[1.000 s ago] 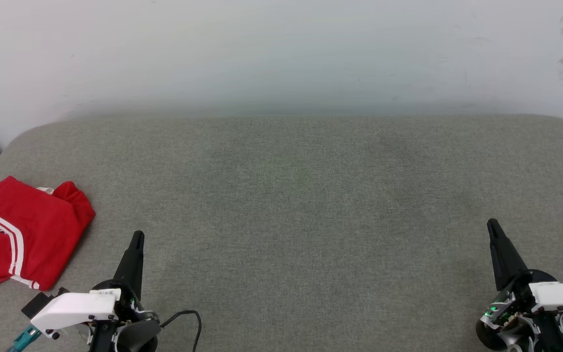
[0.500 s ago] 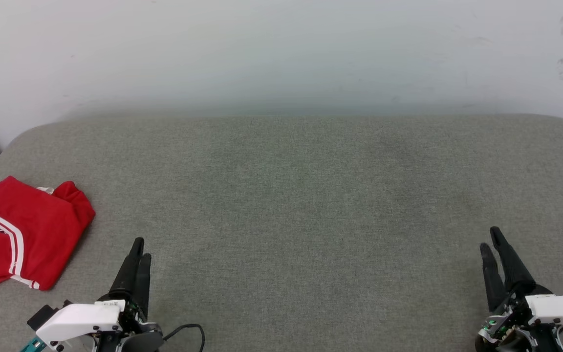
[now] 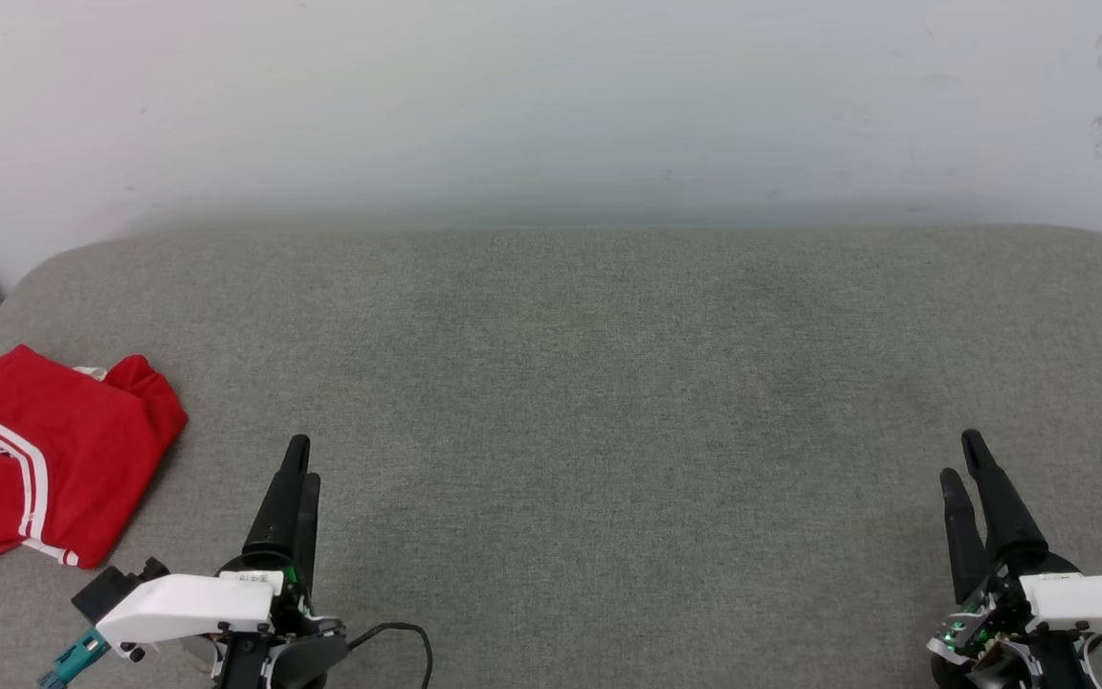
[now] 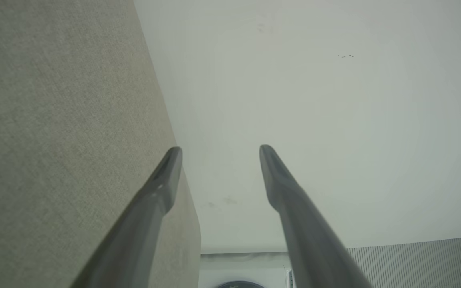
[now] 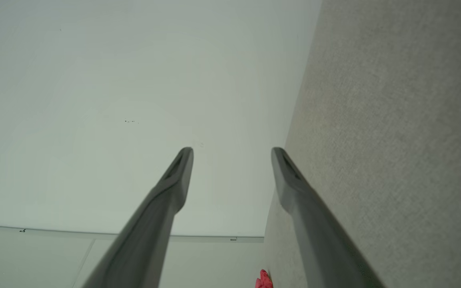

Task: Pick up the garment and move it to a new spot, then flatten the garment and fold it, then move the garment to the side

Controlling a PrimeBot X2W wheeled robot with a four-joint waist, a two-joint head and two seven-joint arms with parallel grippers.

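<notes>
Garment showing as soft matt red cloth, creasing at folds. Worktop wearing grey woven cloth, matt, fine-grained, looking slightly rough. Left gripper and right gripper jaws looking like dark smooth matt plastic. Housings behind them showing as white plastic, shining lightly. Wall showing smooth matt paint, carrying faint scuffs at right.

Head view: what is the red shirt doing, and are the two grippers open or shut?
red shirt: loosely folded, lying at the left end of the grey cushion, not held.
left gripper: open, holding nothing.
right gripper: open, holding nothing.
</notes>
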